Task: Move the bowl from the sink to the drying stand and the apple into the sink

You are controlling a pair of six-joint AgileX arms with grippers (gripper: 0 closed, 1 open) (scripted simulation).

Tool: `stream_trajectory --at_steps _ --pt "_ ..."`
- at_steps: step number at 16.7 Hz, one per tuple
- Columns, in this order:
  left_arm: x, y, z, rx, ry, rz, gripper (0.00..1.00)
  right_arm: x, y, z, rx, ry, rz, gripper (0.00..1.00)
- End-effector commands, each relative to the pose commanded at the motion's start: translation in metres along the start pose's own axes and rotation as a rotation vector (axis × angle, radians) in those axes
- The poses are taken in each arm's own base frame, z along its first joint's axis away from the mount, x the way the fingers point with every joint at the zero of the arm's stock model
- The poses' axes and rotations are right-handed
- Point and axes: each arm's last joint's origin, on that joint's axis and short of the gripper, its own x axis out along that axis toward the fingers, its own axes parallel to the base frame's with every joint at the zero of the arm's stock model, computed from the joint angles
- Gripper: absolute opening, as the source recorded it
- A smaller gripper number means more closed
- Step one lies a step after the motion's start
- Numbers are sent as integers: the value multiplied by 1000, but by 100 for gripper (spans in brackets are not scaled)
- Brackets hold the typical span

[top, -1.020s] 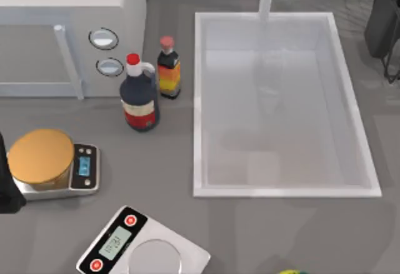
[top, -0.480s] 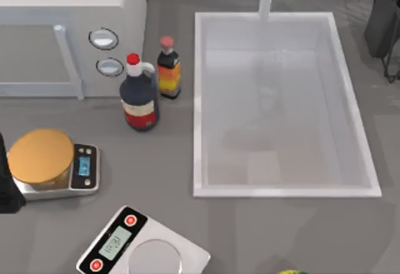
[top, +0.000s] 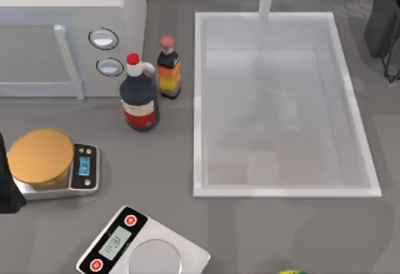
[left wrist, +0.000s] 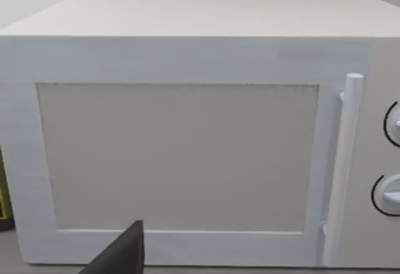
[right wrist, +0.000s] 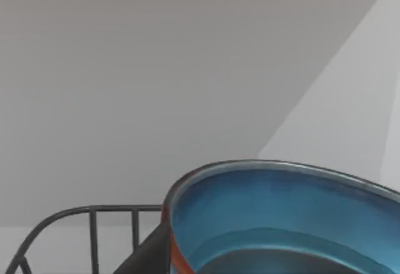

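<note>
The white sink (top: 199,105) fills the right half of the table and holds nothing. In the right wrist view the blue bowl (right wrist: 281,218) with its reddish rim sits close up, one dark finger (right wrist: 147,253) of my right gripper pressed against its outer rim. The bowl hangs just beside the dark wire drying stand (right wrist: 94,221). My right arm (top: 381,17) is at the far right corner of the table. My left arm (top: 6,189) is parked at the left edge, a fingertip (left wrist: 125,252) facing the microwave door. The apple is out of view.
A white microwave (top: 69,30) stands at the back left, with two bottles (top: 140,96) (top: 168,69) between it and the sink. An orange-topped container (top: 40,156) rests on a scale; a second scale (top: 140,246) and a yellow-green thing (top: 290,271) lie at the front edge.
A faint shadow on the sink floor has shifted slightly. My left arm and the table's objects stay where they were.
</note>
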Motion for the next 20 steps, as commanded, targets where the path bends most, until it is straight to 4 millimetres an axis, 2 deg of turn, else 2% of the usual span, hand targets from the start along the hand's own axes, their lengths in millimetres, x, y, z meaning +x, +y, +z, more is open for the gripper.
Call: stream_trajectory --at_steps 7,11,15,20 --pt "0 0 0 0 0 0 100 0 -1 0 0 0 -2 100" --pt "0 0 0 0 0 0 100 -14 14 12 5 3 21 100" --pt "0 0 0 0 0 0 100 -56 40 35 7 8 38 100" --pt "0 0 0 0 0 0 100 -144 74 55 2 -23 36 100"
